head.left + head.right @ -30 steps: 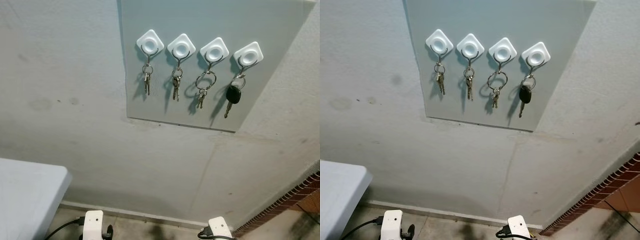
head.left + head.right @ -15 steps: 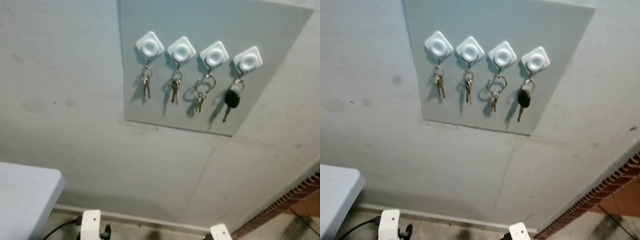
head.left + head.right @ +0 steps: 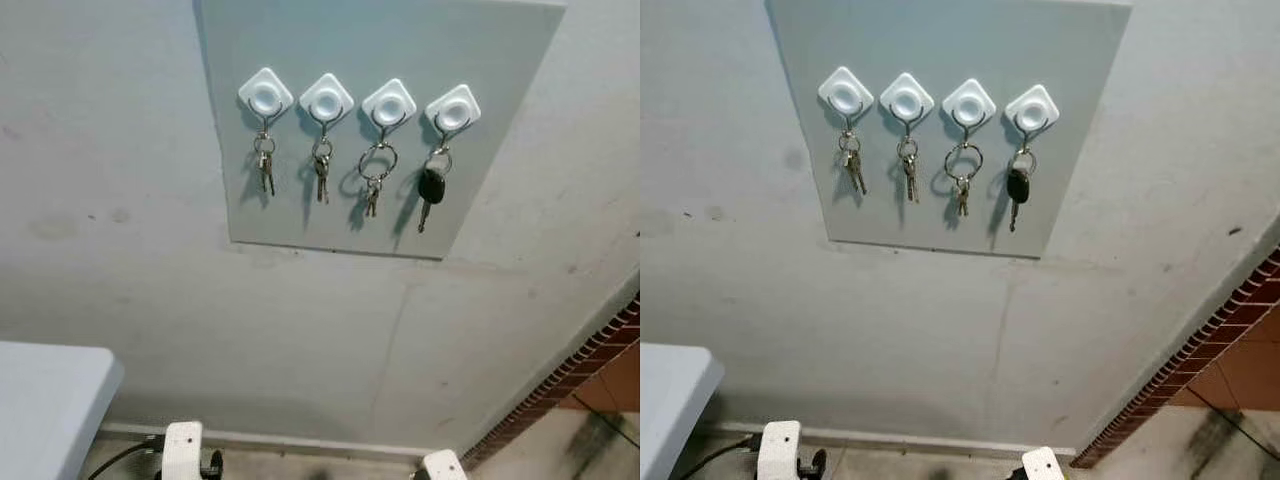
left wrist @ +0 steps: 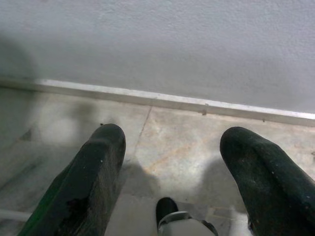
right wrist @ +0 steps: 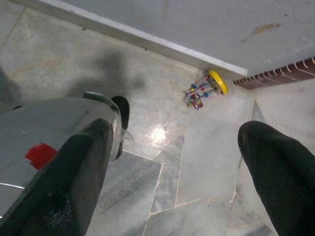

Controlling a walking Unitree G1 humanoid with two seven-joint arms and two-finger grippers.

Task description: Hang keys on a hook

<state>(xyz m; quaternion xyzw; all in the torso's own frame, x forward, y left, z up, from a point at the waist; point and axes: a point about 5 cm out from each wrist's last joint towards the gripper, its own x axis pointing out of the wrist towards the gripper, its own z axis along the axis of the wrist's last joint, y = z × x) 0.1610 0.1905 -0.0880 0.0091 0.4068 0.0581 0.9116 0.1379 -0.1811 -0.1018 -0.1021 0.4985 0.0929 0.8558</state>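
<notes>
A grey board (image 3: 380, 40) on the wall carries several white diamond-shaped hooks in a row. A bunch of keys hangs from each: small keys (image 3: 265, 172) on the leftmost hook (image 3: 265, 97), more keys (image 3: 321, 178) beside them, a large ring with keys (image 3: 375, 178), and a black car key (image 3: 431, 188) on the rightmost hook (image 3: 452, 108). Both arms hang low, far below the board. My left gripper (image 4: 174, 135) is open over the floor by the baseboard. My right gripper (image 5: 178, 129) is open too, holding nothing.
A white table corner (image 3: 50, 400) juts in at the lower left. A brick edge (image 3: 590, 350) runs along the lower right. A small toy with a yellow wheel (image 5: 206, 88) lies on the marble floor by the baseboard (image 4: 162, 98).
The whole picture has slid left, so the camera moved. The keys hang on the hooks as before, and both arms stay low.
</notes>
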